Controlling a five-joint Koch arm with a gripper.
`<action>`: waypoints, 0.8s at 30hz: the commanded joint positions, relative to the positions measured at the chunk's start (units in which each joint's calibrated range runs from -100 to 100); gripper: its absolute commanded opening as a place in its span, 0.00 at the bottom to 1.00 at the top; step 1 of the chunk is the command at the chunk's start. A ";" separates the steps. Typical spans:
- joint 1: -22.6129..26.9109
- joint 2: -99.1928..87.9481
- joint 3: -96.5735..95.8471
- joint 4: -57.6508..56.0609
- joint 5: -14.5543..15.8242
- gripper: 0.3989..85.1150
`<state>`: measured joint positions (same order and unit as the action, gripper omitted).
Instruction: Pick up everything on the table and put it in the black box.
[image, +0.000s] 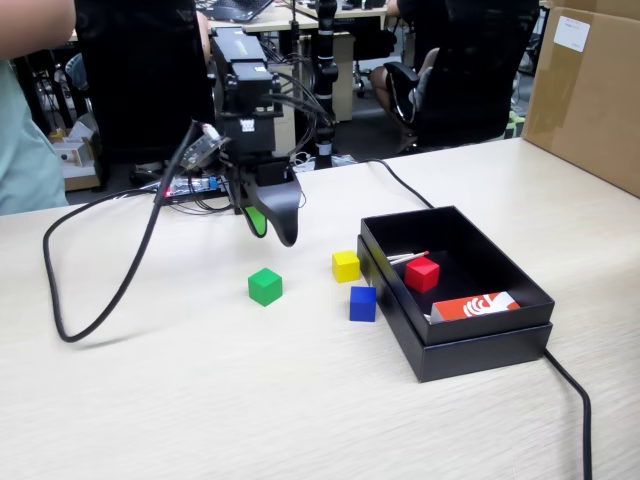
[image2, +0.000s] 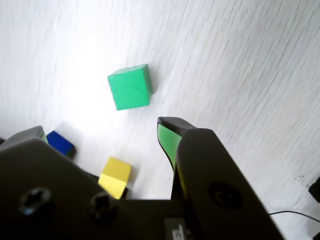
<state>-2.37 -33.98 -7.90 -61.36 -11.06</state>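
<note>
On the beige table (image: 200, 400) lie a green cube (image: 265, 286) (image2: 130, 86), a yellow cube (image: 346, 265) (image2: 115, 176) and a blue cube (image: 363, 303) (image2: 61, 143). A red cube (image: 422, 273) rests inside the black box (image: 480, 345) at the right of the fixed view. My gripper (image: 272, 232) (image2: 102, 130) hangs above the table, just behind the green cube and apart from it. It is open, its green-lined jaws spread wide with nothing between them.
The box also holds a red-and-white card (image: 475, 306) and thin red-tipped sticks (image: 405, 258). A big brown carton (image: 590, 90) stands at the back right. A black cable (image: 60, 300) loops over the table's left side and another cable (image: 575, 400) runs past the box.
</note>
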 joint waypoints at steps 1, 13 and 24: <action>-0.49 2.02 2.27 1.97 -0.54 0.53; -1.95 13.96 2.73 4.30 -0.59 0.53; -1.71 22.10 5.45 4.99 0.98 0.48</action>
<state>-4.42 -12.10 -7.53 -57.41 -11.16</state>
